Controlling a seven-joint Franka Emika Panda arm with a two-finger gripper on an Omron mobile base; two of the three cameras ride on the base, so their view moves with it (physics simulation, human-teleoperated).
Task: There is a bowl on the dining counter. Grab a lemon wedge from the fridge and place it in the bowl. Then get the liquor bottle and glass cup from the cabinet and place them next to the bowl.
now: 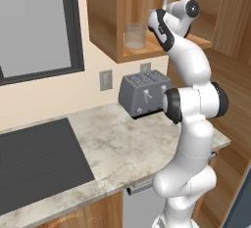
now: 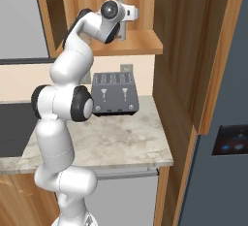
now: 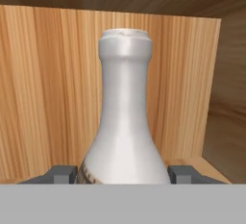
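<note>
Two-finger gripper (image 3: 123,174) astride slim greyish glass liquor bottle (image 3: 124,122) in brown wooden cabinet (image 1: 105,21), jaws apart, not visibly clamped. Clear glass cup (image 1: 135,36) unmoved at shelf edge.

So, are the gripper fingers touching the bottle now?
Cannot tell. In the hand view the fingers sit beside the bottle, but their pads are hidden at the bottom edge.

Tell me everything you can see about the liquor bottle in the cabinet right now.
The liquor bottle looks pale grey and glossy, with a narrow neck widening to rounded shoulders, a thicker lip on top and the edge of a label low on its body. It stands upright in the wooden cabinet, before its back wall. The gripper has a finger on each side of the body; whether they touch it, I cannot tell.
</note>
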